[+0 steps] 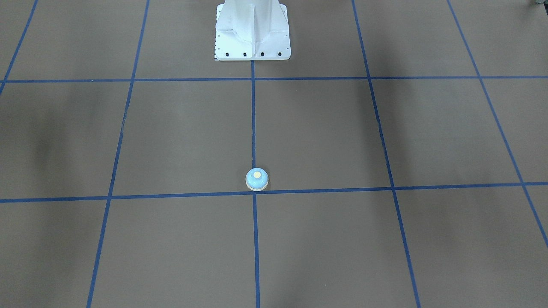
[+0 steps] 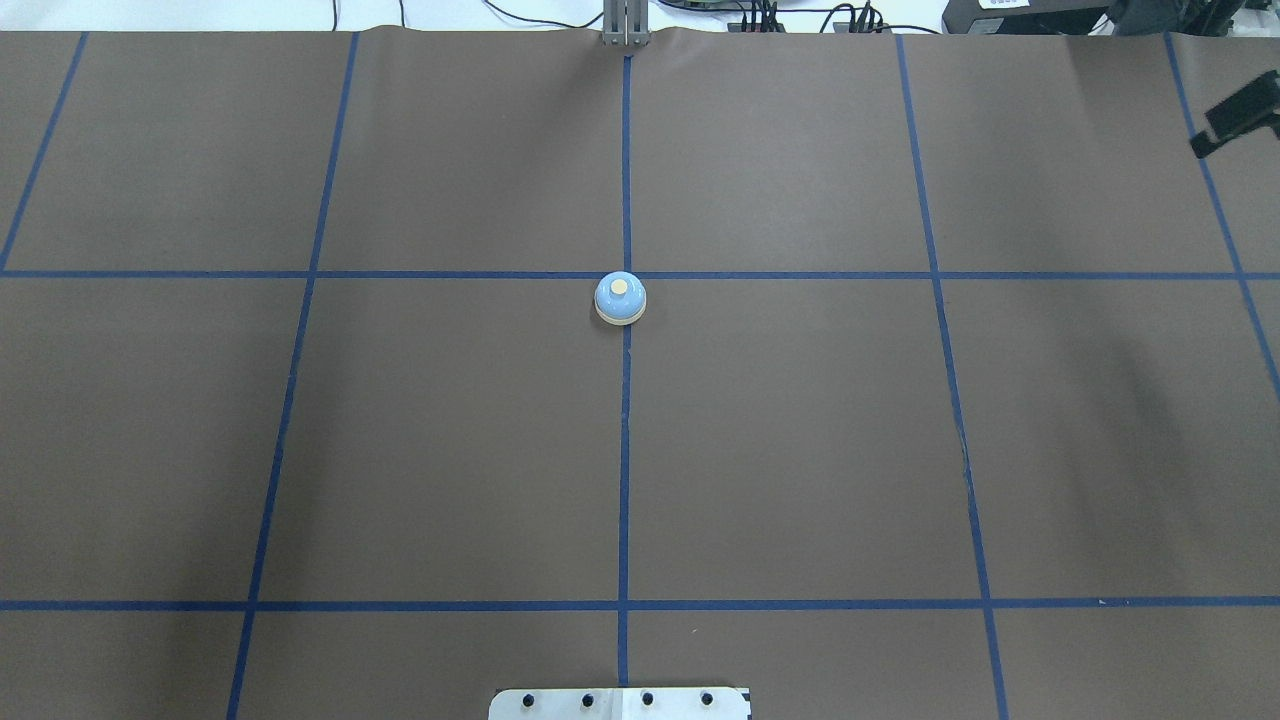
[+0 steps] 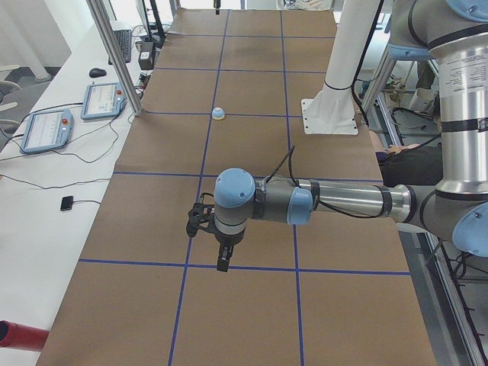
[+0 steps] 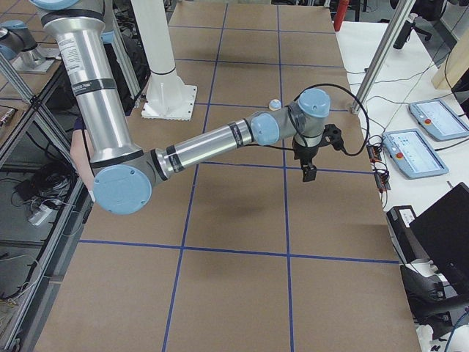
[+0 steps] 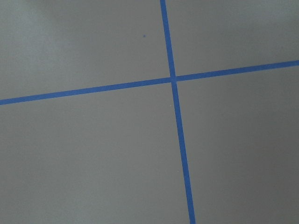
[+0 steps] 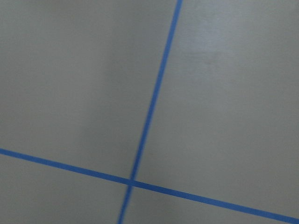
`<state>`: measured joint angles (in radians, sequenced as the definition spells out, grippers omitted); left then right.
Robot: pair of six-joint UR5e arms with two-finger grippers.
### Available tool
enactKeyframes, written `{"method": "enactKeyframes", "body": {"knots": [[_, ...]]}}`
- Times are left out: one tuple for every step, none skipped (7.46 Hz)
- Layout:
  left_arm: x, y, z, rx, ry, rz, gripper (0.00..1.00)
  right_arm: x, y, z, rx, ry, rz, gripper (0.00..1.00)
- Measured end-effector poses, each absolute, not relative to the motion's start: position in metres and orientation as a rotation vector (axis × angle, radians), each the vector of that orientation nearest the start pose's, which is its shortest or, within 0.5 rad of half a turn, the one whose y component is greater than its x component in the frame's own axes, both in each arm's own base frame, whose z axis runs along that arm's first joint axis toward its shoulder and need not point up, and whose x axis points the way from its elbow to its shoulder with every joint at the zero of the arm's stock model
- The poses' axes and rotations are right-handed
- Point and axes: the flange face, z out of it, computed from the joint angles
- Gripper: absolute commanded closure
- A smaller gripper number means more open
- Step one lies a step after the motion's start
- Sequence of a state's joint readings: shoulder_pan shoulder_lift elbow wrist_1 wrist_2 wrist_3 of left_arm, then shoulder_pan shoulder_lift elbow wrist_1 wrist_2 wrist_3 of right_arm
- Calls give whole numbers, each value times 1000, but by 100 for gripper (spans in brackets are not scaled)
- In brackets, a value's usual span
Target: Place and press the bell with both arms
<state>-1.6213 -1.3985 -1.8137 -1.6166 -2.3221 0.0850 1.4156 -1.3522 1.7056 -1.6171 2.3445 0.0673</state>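
Bell (image 2: 620, 299) sits upright on the centre tape line (image 2: 625, 450), well apart from my left gripper (image 3: 223, 261) and right gripper (image 4: 308, 173). Probably light, rigid, slippery-domed; grip low. Whether my fingers are parted, I cannot tell.

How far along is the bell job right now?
Done, it seems: the bell stands upright on the table at a blue tape crossing, with nothing holding it. In hand: nothing; the left tool and right tool hang over the table, well away from it. Left: probably the press; nothing touches its button, and whether it has rung doesn't show.
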Motion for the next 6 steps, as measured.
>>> {"method": "enactKeyframes", "body": {"knots": [[-87,-422,615,160,742,76,0,8,-559,514,198,-784,-196,1],[-87,-421,614,162,743,73,0,37,-535,544,179,-777,-162,0],[-88,-421,610,167,743,72,0,52,-511,565,158,-774,-131,0],[-89,-419,610,168,743,71,0,59,-492,577,141,-771,-110,0],[-89,-418,614,162,741,69,0,61,-480,585,128,-770,-98,0],[-89,-417,618,154,738,65,0,62,-475,588,121,-770,-92,0]]}}
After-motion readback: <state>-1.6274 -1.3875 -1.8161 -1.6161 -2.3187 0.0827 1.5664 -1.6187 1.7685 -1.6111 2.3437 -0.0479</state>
